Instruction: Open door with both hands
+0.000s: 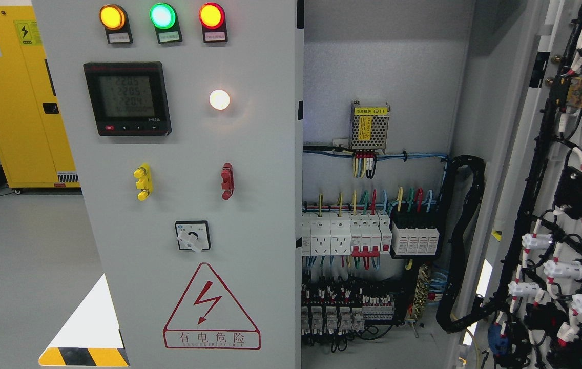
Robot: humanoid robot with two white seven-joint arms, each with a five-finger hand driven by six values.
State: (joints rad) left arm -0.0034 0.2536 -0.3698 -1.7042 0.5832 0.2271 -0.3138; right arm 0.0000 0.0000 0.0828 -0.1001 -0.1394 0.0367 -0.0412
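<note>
A grey electrical cabinet fills the head view. Its left door (188, 154) stands shut and carries four lit lamps, a digital meter (127, 98), a yellow handle (142, 182), a red handle (227, 181), a rotary switch (192, 236) and a red warning triangle. The right door (573, 195) is swung wide open at the picture's right, its inner face covered with black wiring and white connectors. Between them the cabinet's inside (378, 225) shows breakers, coloured wires and a small power supply. Neither of my hands nor arms shows anywhere.
A yellow safety cabinet (19, 97) stands behind at the far left on the grey floor. A black and yellow striped floor marking (83, 356) lies at the lower left. A thick black cable conduit (462, 241) loops inside the cabinet.
</note>
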